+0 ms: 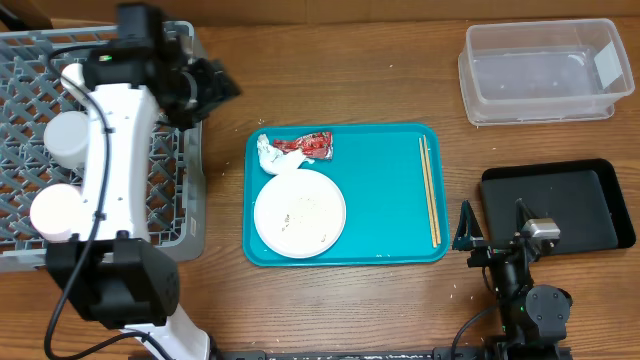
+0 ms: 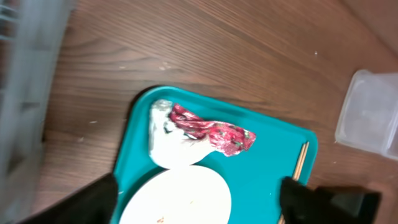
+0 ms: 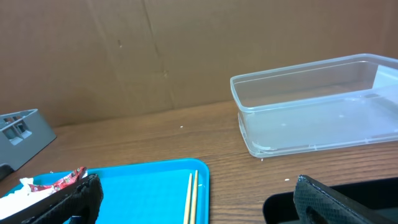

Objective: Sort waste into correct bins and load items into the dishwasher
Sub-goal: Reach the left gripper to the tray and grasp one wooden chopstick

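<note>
nearest the overhead lens, the white-and-black left arm is raised over the large square grey plastic dish rack, and the left pincer is held above the wooden surface between rack and tray, jaws spread, nothing gripped. three round white dishes are seen in the rack, so loading is judged partly done; whether they are bowls or a cup cannot be told. the rectangular teal serving tray is loaded with everything else. the clear deep rectangular plastic tub and the shallow black rectangular tray are seen empty, so no waste is judged sorted. the right pincer is parked just beside the black tray, jaws spread, empty. the flat round white plate lies on the tray half nearer the rack, with specks that may be rice grains. the two thin wooden chopsticks lie side by side near the edge facing the black tray, long axis running from far side to near side, almost parallel to that edge; the tip end cannot be told. the crumpled white tissue touches the plate's far rim; the small red printed wrapper touches it, long axis along the tray's far edge.
</note>
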{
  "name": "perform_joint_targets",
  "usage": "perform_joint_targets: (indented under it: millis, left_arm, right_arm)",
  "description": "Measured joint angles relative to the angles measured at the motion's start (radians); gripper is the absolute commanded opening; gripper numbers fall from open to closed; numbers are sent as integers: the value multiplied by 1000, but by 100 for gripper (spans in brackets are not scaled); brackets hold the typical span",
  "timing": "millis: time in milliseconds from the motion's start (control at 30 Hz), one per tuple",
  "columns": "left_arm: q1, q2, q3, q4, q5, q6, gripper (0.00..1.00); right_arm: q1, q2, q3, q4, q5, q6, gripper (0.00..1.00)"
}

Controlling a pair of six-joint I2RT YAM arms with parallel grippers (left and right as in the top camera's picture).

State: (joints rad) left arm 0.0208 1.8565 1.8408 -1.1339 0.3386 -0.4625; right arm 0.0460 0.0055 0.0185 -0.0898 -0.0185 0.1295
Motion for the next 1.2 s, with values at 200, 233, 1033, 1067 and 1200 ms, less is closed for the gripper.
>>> perform_joint_targets:
  millis: [200, 233, 1033, 1067, 1200]
  left_arm:
    - [-222, 0, 0, 6, -138, 2, 89]
    - [-249, 0, 0, 6, -146, 2, 89]
    - [-626, 204, 0, 29, -242, -59, 62]
    - [-625, 204, 0, 36, -242, -60, 63]
    - [-626, 204, 0, 76, -242, -63, 66]
  right_arm:
    - [0, 0, 0, 0, 0, 1, 100]
    - [0, 0, 0, 0, 0, 1, 100]
    - [0, 0, 0, 0, 0, 1, 100]
    - [0, 0, 0, 0, 0, 1, 100]
    - [0, 0, 0, 0, 0, 0, 100]
